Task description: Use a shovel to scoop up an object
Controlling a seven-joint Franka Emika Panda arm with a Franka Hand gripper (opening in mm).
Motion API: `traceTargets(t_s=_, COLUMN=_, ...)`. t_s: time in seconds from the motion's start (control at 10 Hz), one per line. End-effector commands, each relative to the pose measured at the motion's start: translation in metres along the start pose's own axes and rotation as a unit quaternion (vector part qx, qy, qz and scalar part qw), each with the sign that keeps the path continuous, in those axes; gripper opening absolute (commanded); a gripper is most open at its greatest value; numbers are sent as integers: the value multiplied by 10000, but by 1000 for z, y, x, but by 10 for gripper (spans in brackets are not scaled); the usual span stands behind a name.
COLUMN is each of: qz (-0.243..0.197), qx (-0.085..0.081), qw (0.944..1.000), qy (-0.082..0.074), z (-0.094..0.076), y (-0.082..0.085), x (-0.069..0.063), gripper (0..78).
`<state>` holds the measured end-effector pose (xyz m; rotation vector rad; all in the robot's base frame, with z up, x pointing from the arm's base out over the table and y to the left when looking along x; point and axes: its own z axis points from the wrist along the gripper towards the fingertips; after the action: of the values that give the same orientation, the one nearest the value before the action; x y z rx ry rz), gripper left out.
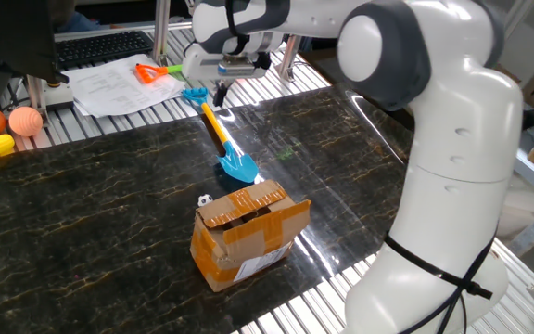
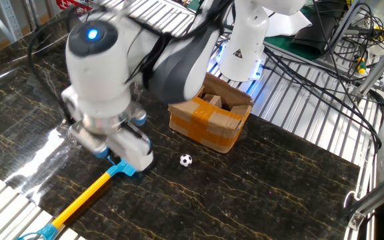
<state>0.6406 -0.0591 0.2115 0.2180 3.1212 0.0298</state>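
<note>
Shovel (image 1: 222, 139) lying flat, blade (blue) pointing toward cardboard box (image 1: 247, 234)

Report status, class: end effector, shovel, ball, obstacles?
End effector above the shovel's shaft, nothing held; jaw state unclear. Shovel flat on table. Ball loose beside the box. Box crowds the ball.

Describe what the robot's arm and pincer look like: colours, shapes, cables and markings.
The arm is glossy white, built of thick rounded segments with grey joint caps. A black cable loops round its base, and more black cables run along the upper links. A blue light glows on one joint. The pincer has a white body with dark fingers.
</note>
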Motion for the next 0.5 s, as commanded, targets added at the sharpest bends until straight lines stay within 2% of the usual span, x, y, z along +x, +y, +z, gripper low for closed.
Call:
traceTargets(t_s=0.1, qz=-151, qx=9, qw=9998, qy=-101, z=18, y=-5, x=-16, gripper=0)
traceTargets(t_s=0.5, qz=-309, qx=-12, qw=9995, qy=-99, z=33, y=-14, x=-23, gripper=0)
